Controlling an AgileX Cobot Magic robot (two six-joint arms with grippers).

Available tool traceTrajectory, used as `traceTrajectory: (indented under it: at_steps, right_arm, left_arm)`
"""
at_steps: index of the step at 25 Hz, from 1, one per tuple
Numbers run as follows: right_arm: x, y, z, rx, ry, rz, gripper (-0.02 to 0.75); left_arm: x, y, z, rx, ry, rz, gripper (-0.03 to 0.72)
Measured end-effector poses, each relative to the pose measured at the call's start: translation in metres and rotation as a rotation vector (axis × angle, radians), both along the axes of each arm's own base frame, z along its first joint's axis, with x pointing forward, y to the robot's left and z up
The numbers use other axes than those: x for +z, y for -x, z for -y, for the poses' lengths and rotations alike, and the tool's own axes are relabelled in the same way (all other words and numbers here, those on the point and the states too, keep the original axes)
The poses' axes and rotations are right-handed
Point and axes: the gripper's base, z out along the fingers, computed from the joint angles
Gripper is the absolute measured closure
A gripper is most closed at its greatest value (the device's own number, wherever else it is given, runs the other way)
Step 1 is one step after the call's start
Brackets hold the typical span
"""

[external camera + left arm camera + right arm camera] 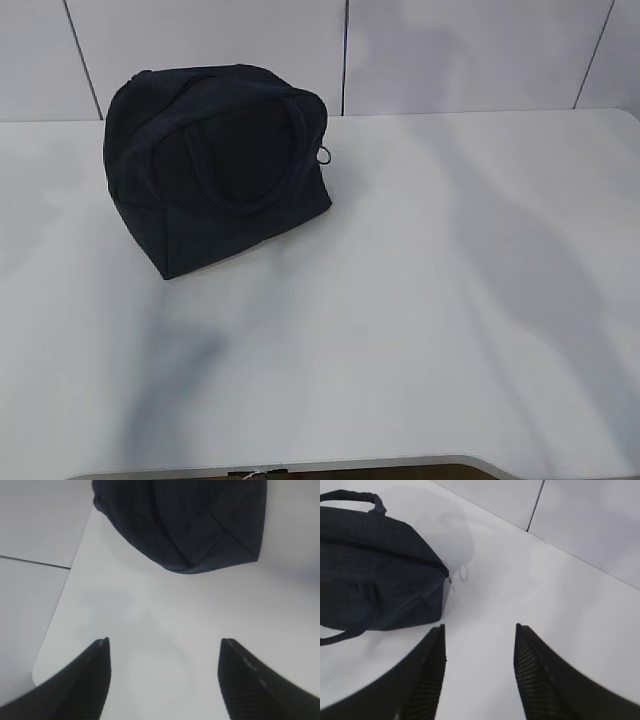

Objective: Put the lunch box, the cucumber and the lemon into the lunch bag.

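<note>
Exterior view pictures are showing the lunch bag (215, 170) sitting on the left back part of the white table (420, 300). It is being seen as a dark, boxy lump with its handles (262, 150) lying flat against it. A small ring pull (325, 154) is hanging at its right end. No arms are being shown here. No lunch box, cucumber or lemon is being seen in any picture, so it cannot be told where they are.

Over on the left side, the left gripper (164, 652) is being held above bare table, spread wide with nothing between its fingers. The bag's bottom end is being seen ahead of it, well apart.

On the right side, the right gripper (479, 635) is also being held apart and empty. The bag's zipper end is lying just ahead and to the left of it.

The bag is probably soft and floppy, so it is likely to sag when pushed. It looks closed, though that cannot be told for sure. A good hold is probably being offered by a handle loop or the ring pull.
</note>
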Motion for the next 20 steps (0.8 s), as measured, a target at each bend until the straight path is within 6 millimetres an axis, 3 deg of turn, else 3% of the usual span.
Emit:
traceTrajectory:
  at_steps: [5,13,20]
  right_arm:
    - [0.017,0.039,0.01,-0.019,0.044,-0.012,0.368]
    - [0.043,0.104,0.022,-0.022,0.05,0.015,0.368]
    - [0.04,0.168,0.032,-0.021,0.054,-0.01,0.368]
  left_arm:
    - [0.024,0.029,-0.008,0.138,0.18,0.036,0.204]
    - [0.041,0.073,-0.011,0.223,0.419,-0.037,0.204]
    - [0.034,0.125,-0.026,0.263,0.511,0.0,0.204]
